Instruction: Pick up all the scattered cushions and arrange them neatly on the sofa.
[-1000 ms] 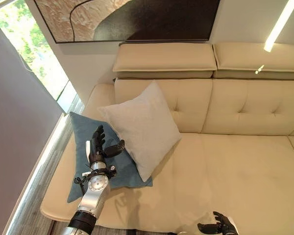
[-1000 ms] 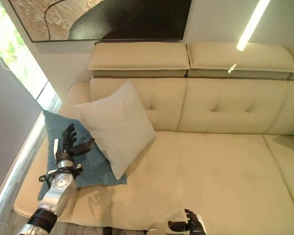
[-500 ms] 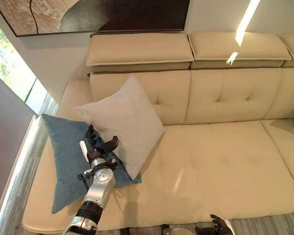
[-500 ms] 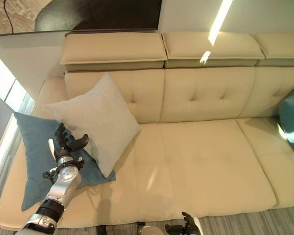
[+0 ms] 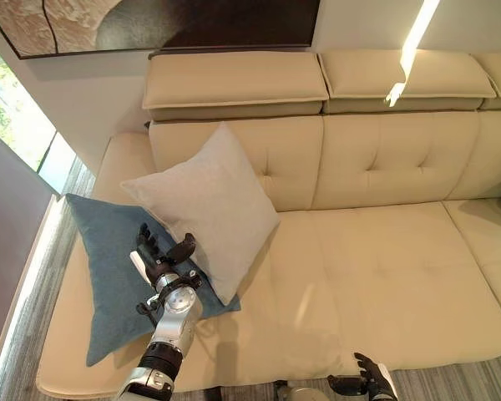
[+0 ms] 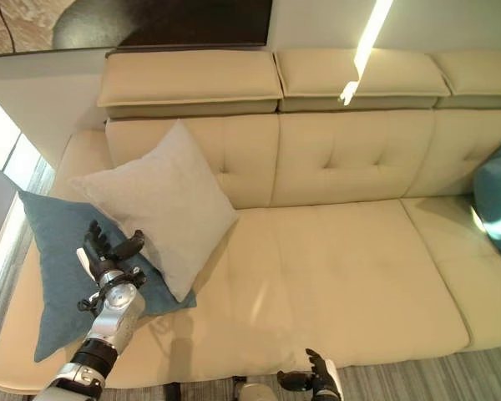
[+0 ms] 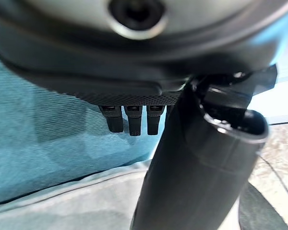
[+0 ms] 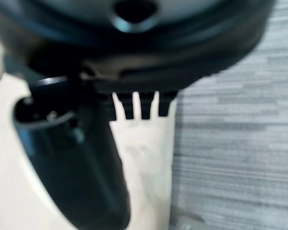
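A pale grey cushion [image 5: 204,200] leans against the backrest of the cream sofa [image 5: 384,276] at its left end. It overlaps a blue cushion [image 5: 108,267] lying flat on the seat and the left arm. My left hand [image 5: 154,257] hovers open over the blue cushion, fingers spread, beside the grey cushion's lower edge; its wrist view shows blue fabric [image 7: 48,139] and the grey cushion [image 7: 77,206] below the fingers. Another blue cushion [image 6: 497,196] sits at the sofa's far right. My right hand [image 6: 317,380] hangs open and empty low by the sofa's front edge.
A dark framed picture [image 5: 150,21] hangs on the wall above the backrest. A window [image 5: 8,109] lies to the left. Grey striped floor [image 8: 230,143] runs along the sofa's front. The middle seat is bare.
The camera has swung right, bringing the far-right blue cushion into view. My left hand has slid slightly left and down over the blue cushion. Both cushions stay put.
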